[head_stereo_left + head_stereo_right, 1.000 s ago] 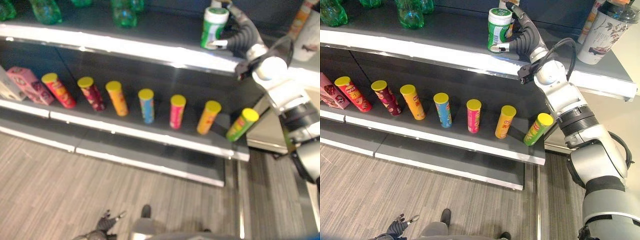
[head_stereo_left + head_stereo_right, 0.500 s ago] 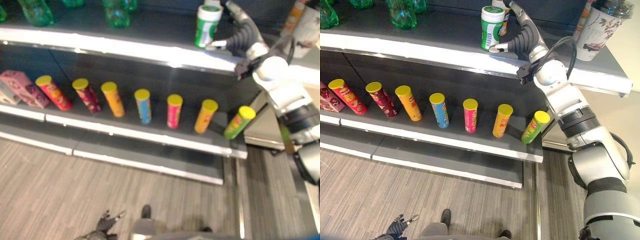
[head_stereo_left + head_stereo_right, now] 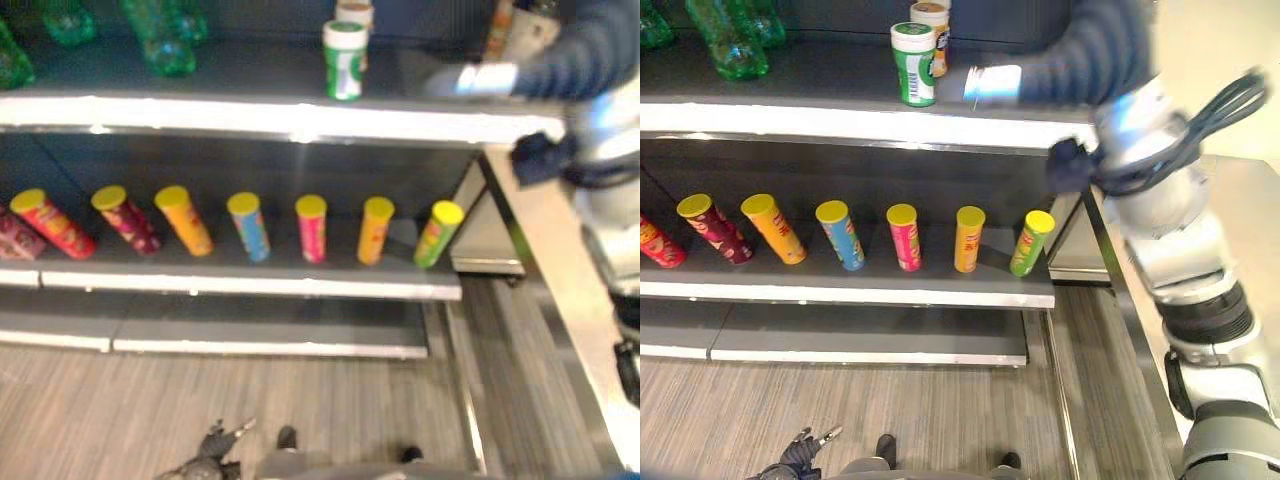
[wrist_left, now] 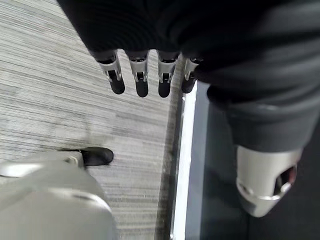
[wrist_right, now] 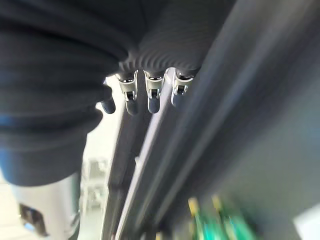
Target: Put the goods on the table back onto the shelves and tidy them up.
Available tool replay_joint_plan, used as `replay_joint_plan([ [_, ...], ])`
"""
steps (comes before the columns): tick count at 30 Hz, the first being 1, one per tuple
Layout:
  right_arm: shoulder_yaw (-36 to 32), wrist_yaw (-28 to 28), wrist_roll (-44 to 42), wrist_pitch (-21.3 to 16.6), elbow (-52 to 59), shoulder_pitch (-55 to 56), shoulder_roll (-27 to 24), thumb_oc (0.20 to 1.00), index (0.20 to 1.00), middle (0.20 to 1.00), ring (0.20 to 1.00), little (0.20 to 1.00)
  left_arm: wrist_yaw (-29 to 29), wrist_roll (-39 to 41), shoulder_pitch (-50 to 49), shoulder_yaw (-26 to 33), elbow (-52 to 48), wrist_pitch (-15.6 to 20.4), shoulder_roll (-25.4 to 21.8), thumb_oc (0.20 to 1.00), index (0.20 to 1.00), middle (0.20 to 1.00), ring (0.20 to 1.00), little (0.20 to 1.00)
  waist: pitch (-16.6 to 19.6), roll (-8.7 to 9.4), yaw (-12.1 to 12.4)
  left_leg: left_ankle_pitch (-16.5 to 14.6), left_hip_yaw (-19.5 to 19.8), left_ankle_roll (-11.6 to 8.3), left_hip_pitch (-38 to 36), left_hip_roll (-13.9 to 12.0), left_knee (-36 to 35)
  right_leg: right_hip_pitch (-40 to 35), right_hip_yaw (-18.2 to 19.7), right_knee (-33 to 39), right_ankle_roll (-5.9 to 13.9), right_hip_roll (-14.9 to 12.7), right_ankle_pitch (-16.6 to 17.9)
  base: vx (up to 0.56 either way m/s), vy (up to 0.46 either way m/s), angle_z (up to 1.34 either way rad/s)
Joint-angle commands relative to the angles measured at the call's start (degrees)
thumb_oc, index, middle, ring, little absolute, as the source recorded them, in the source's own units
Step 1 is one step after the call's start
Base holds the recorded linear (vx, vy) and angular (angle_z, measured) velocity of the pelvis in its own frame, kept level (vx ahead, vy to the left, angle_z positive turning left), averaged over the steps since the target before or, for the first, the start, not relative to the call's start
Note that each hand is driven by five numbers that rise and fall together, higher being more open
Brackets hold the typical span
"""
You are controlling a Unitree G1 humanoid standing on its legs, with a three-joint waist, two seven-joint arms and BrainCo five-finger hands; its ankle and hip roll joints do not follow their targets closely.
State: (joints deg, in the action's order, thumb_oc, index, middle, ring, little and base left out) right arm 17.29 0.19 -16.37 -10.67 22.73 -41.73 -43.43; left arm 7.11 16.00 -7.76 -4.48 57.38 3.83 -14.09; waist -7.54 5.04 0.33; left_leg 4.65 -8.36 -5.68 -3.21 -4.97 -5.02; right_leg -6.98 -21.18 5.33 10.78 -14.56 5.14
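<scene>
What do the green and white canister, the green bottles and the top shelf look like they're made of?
Canister: probably plastic or coated card, judging by its smooth white lid and printed wrap. Bottles: likely clear green plastic, since light passes through them. Top shelf: apparently dark painted metal, flat with a pale glossy front edge.

top shelf (image 3: 790, 75) | bare between green bottles (image 3: 725, 40) and green canister (image 3: 914, 65) (second canister (image 3: 931, 20) just behind) | lower row: narrow gaps
</scene>
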Motion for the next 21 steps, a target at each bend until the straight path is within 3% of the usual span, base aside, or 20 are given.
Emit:
replay_joint_plan([
  [1, 3.45, 8.23, -11.25, 0.75, -0.10, -1.70, 1.58, 1.000, 1.000, 1.000, 1.000, 1.000, -0.56, -3.27, 2.15, -1.00, 1.57, 0.95, -1.74, 1.000, 1.000, 1.000, 1.000, 1.000, 0.48, 0.06, 1.52, -2.18, -4.29, -2.03, -2.51, -2.01, 0.02, 1.21, -0.25, -1.25, 3.03, -3.46, 4.43, -0.05, 0.047, -0.20],
  [2, 6.56, 11.91, -15.10, 3.04, -2.03, 6.37, 8.23, 1.000, 1.000, 1.000, 1.000, 1.000, -0.75, -3.62, 2.52, -1.19, 1.37, 0.91, -0.97, 1.000, 1.000, 1.000, 1.000, 1.000, 0.32, -0.64, 0.81, -2.43, -4.97, -1.74, -2.95, -1.73, 0.02, 1.60, 0.71, -1.35, 3.02, -3.71, 4.45, -0.04, 0.038, -0.13],
  [4, 8.58, 13.52, -13.31, 3.95, -2.78, 8.05, 8.06, 1.000, 1.000, 1.000, 1.000, 1.000, -0.91, -3.99, 2.82, -1.15, 1.30, 0.80, -0.77, 1.000, 1.000, 1.000, 1.000, 1.000, 0.25, -0.85, 0.52, -2.51, -5.10, -1.69, -3.10, -1.64, 0.02, 1.71, 1.01, -1.42, 3.02, -3.86, 4.53, -0.05, 0.045, -0.16],
  [5, 8.01, 13.42, -14.50, 5.82, -7.55, 16.80, 12.39, 1.000, 1.000, 1.000, 1.000, 1.000, -0.52, -4.68, 3.73, -0.68, 1.46, 0.88, -0.35, 1.000, 1.000, 1.000, 1.000, 1.000, -0.20, -1.38, -0.30, -2.55, -5.30, -1.52, -3.20, -1.26, 0.02, 1.89, 1.40, -1.62, 3.01, -4.20, 4.83, -0.06, 0.053, -0.17],
  [7, 8.97, 15.15, -14.15, 6.11, -9.71, 20.84, 14.25, 1.000, 1.000, 1.000, 1.000, 1.000, -0.35, -5.14, 3.58, -0.63, 1.59, 1.02, -0.33, 1.000, 1.000, 1.000, 1.000, 1.000, -0.21, -1.37, -0.51, -2.66, -5.42, -1.47, -3.30, -1.08, 0.02, 1.86, 1.67, -1.62, 3.00, -4.34, 4.89, -0.03, 0.030, 0.00],
  [9, 10.31, 16.26, -5.74, 7.75, -20.09, 30.00, 15.41, 1.000, 1.000, 1.000, 1.000, 1.000, -0.81, -7.86, 4.07, -0.82, 1.52, 1.28, 0.14, 1.000, 1.000, 1.000, 1.000, 1.000, -0.54, -1.64, -1.31, -2.73, -5.37, -1.47, -3.32, -0.76, 0.02, 1.68, 1.26, -1.64, 3.17, -4.79, 5.02, -0.03, 0.027, -0.06],
  [11, 9.65, 14.98, 3.45, 6.31, -28.10, 33.66, 15.80, 1.000, 1.000, 1.000, 1.000, 1.000, -0.92, -9.11, 3.84, -1.13, 1.70, 1.61, 0.45, 1.000, 1.000, 1.000, 1.000, 1.000, -0.41, -1.75, -1.71, -2.92, -5.43, -1.47, -3.41, -0.55, 0.02, 1.53, 1.08, -1.64, 3.36, -5.05, 5.12, -0.01, 0.024, 0.01],
  [13, 6.42, 10.23, 12.70, 6.10, -43.60, 38.87, 18.89, 1.000, 1.000, 1.000, 1.000, 1.000, -1.33, -7.55, 3.79, -0.68, 2.05, 2.01, 1.35, 1.000, 1.000, 1.000, 1.000, 1.000, -0.37, -1.85, -1.92, -2.98, -5.24, -1.40, -3.36, -0.33, 0.02, 1.36, 0.62, -1.61, 3.61, -5.33, 5.25, 0.00, -0.002, -0.04],
  [14, 6.45, 10.12, 12.86, 5.93, -43.83, 38.80, 19.05, 1.000, 1.000, 1.000, 1.000, 1.000, -1.33, -7.54, 3.80, -0.69, 2.07, 2.02, 1.31, 1.000, 1.000, 1.000, 1.000, 1.000, -0.37, -1.82, -1.93, -2.99, -5.21, -1.40, -3.36, -0.33, 0.02, 1.34, 0.59, -1.61, 3.61, -5.33, 5.24, 0.01, -0.018, -0.06],
  [15, 3.91, 7.22, 15.10, 6.63, -55.30, 40.28, 22.01, 1.000, 1.000, 1.000, 1.000, 1.000, -1.57, -6.75, 3.94, -0.99, 2.39, 2.29, 1.73, 1.000, 1.000, 1.000, 1.000, 1.000, -0.40, -1.79, -1.95, -2.97, -4.89, -1.38, -3.19, -0.25, 0.02, 1.10, 0.10, -1.58, 3.71, -5.47, 5.27, 0.00, 0.000, 0.00],
  [16, 2.72, 4.81, 17.57, 6.68, -58.87, 40.48, 22.58, 1.000, 1.000, 1.000, 1.000, 1.000, -1.53, -6.82, 4.11, -1.16, 2.59, 2.29, 1.94, 1.000, 1.000, 1.000, 1.000, 1.000, -0.31, -1.77, -1.93, -3.01, -4.78, -1.36, -3.13, -0.19, 0.02, 1.01, -0.01, -1.54, 3.73, -5.52, 5.26, 0.01, -0.026, 0.03],
  [21, -4.04, 0.57, 13.21, 7.88, -77.61, 40.81, 27.63, 1.000, 1.000, 1.000, 1.000, 1.000, -1.87, -7.17, 4.40, -2.62, 3.13, 2.06, 1.98, 1.000, 1.000, 1.000, 1.000, 1.000, -0.37, -1.60, -1.68, -3.07, -4.39, -1.34, -3.23, -0.33, 0.02, 0.46, -0.66, -1.46, 3.65, -5.30, 5.01, 0.02, -0.017, 0.06],
])
